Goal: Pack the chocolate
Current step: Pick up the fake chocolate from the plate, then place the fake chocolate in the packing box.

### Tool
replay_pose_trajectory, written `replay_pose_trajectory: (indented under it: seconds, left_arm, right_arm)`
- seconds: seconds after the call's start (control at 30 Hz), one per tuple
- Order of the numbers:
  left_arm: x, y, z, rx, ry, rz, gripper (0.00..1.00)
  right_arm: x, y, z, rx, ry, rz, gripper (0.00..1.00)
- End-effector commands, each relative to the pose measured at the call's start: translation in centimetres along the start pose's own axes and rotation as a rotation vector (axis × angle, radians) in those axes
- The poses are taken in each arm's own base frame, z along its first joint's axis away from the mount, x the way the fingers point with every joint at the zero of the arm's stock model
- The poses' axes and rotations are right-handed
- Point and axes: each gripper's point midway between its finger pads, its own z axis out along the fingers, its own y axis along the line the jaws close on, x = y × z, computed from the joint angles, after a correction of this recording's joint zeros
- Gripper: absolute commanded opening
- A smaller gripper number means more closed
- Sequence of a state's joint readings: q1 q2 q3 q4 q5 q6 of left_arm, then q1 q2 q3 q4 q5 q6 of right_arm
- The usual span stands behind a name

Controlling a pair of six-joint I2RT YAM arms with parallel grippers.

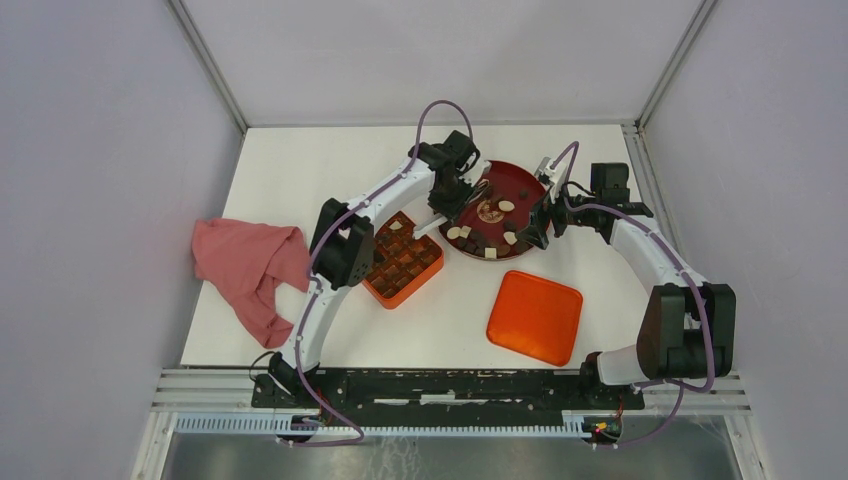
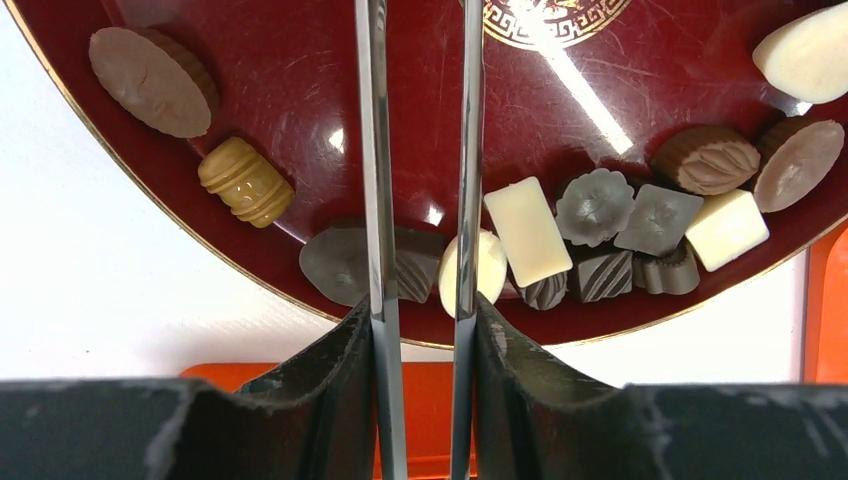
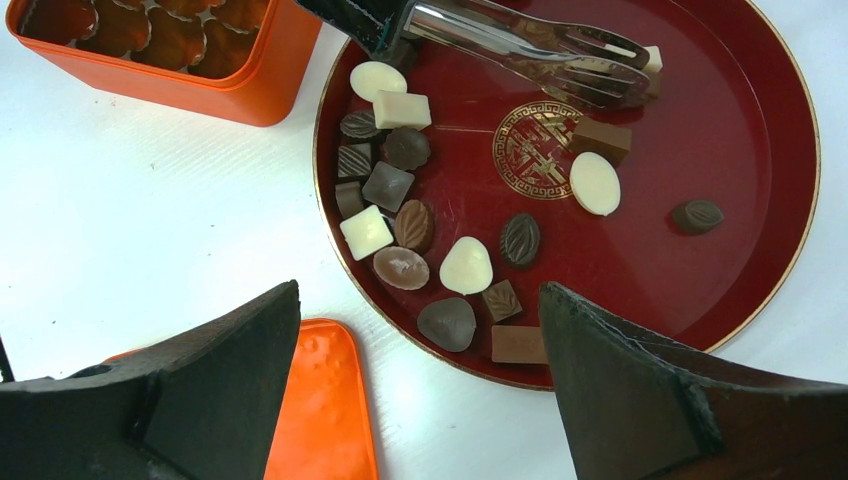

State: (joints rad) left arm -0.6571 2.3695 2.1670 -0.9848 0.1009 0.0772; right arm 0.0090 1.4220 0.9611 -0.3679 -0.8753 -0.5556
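Working upward from the lower edge of the top view, the white bench carries an orange rounded-square lid, lying flat right of centre. Further up and left of centre stands an orange square compartmented box. Dark pieces fill several of its compartments, and one cream piece sits at its far corner. A crumpled pink cloth lies at the left of the frame, just beside the box.

Beyond the box rests a round dark-red glossy plate with a gold emblem. Most of the chocolate lies on this plate as dark brown, mid brown and cream pieces. They are clustered along the rim nearest the box, with a few scattered toward the centre.

The left end effector is closed on a pair of polished metal tongs. The blades reach across the plate with a narrow gap between them. Whether the tips grip a piece cannot be told.

The right end effector hangs over the plate's right rim, jaws spread wide and holding nothing.
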Motion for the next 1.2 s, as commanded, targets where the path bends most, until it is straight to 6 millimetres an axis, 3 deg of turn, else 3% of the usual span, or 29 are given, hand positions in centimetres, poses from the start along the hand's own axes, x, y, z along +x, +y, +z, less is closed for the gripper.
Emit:
replay_pose_trajectory:
  seconds: [0.0, 0.07, 0.13, 0.37, 0.73, 1.0, 1.17]
  left_arm:
    - [-2.7, 0.1, -1.2, -0.028, -0.091, -0.047, 0.2]
    - [-3.0, 0.0, -1.7, -0.026, -0.107, -0.053, 0.08]
    - [-3.4, -0.1, -2.3, -0.019, -0.126, -0.055, 0.02]
    - [-4.9, -0.8, -5.0, 0.029, -0.218, -0.053, 0.02]
    - [-4.0, -0.7, -8.0, 0.052, -0.256, -0.114, 0.02]
    - [-1.4, -0.7, -12.4, 0.016, -0.291, -0.148, 0.02]
    - [2.5, -1.5, -15.4, 0.025, -0.285, -0.196, 0.02]
  right_arm:
    - [-1.9, -0.5, -0.3, 0.0, -0.038, -0.053, 0.95]
    - [-1.9, -0.4, -0.3, -0.001, -0.037, -0.051, 0.95]
    - [-1.8, -0.4, -0.3, -0.001, -0.037, -0.051, 0.95]
    - [-1.9, -0.4, -0.4, 0.0, -0.038, -0.052, 0.95]
    - [-2.0, -0.4, -0.4, 0.002, -0.04, -0.055, 0.95]
    - [-2.0, -0.3, -0.3, -0.008, -0.044, -0.049, 0.95]
    - [-1.8, -0.3, -0.2, -0.011, -0.043, -0.04, 0.95]
